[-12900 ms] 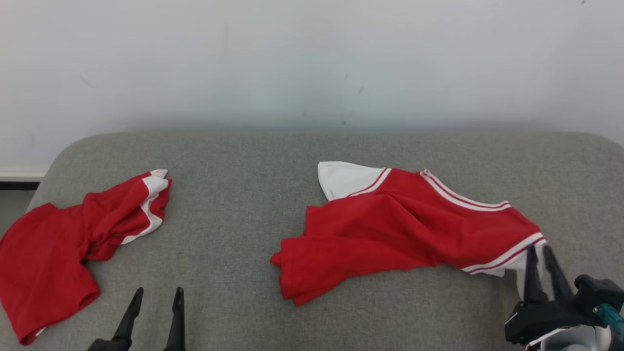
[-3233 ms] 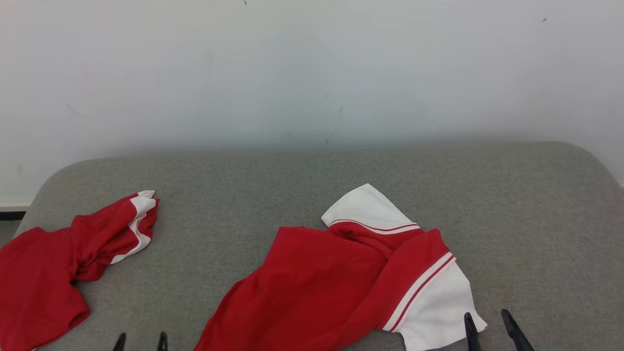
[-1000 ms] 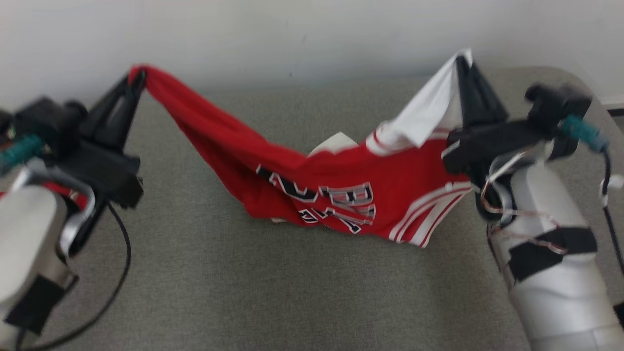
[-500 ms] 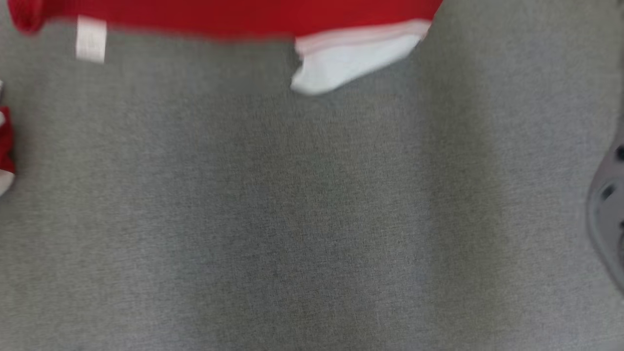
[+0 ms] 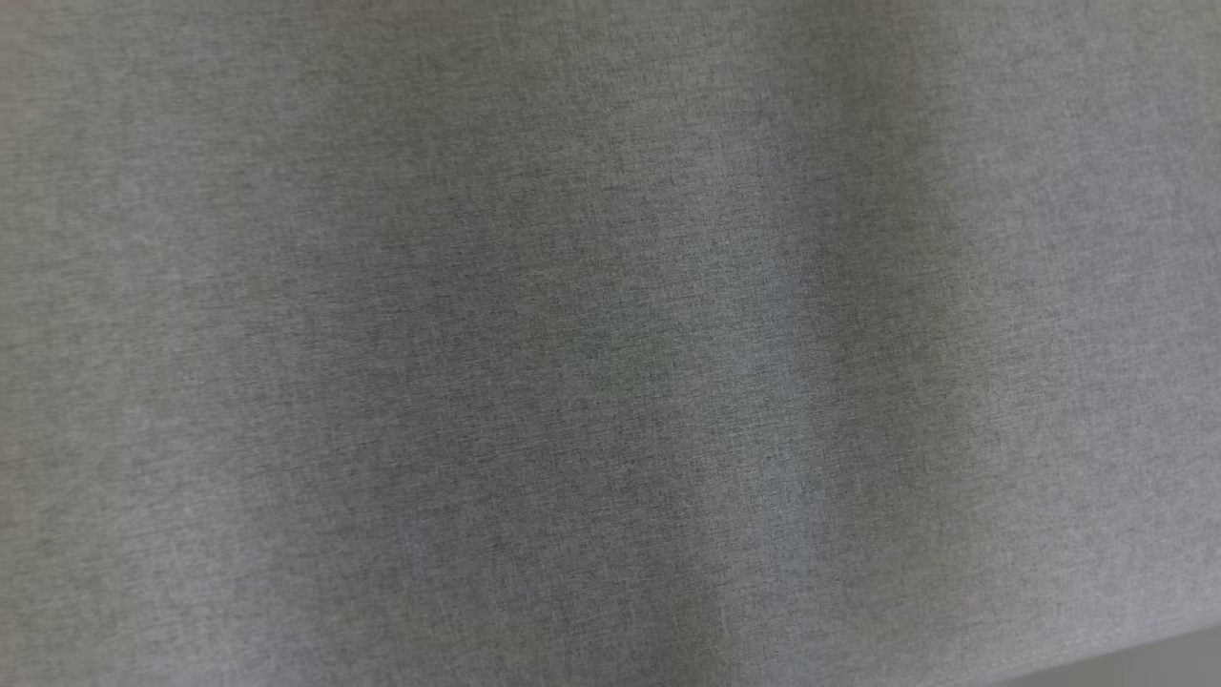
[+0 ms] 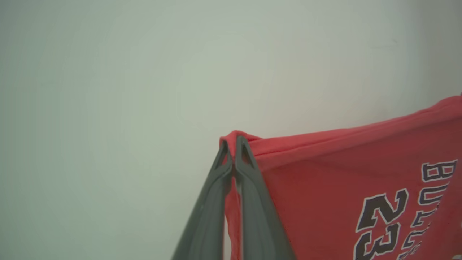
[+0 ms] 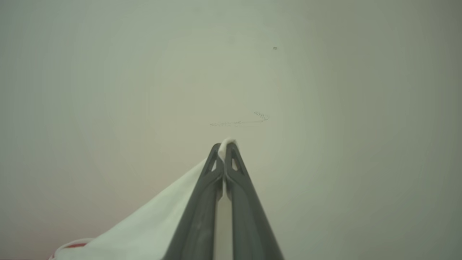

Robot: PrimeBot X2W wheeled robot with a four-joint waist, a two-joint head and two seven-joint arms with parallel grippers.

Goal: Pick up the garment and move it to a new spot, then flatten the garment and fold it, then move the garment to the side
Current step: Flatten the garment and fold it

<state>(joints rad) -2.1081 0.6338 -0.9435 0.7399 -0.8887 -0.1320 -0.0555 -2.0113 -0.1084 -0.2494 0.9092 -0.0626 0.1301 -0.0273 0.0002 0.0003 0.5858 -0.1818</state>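
Evidently limp and light, the garment (image 6: pixel 325 180) hangs best from its corners, left claw (image 6: pixel 232 146) clamped on its red edge, right claw (image 7: pixel 223 148) on what seems a white sleeve tip

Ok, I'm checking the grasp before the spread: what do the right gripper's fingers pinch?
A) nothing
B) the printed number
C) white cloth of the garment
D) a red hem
C: in the right wrist view the right gripper is shut on a white part of the garment.
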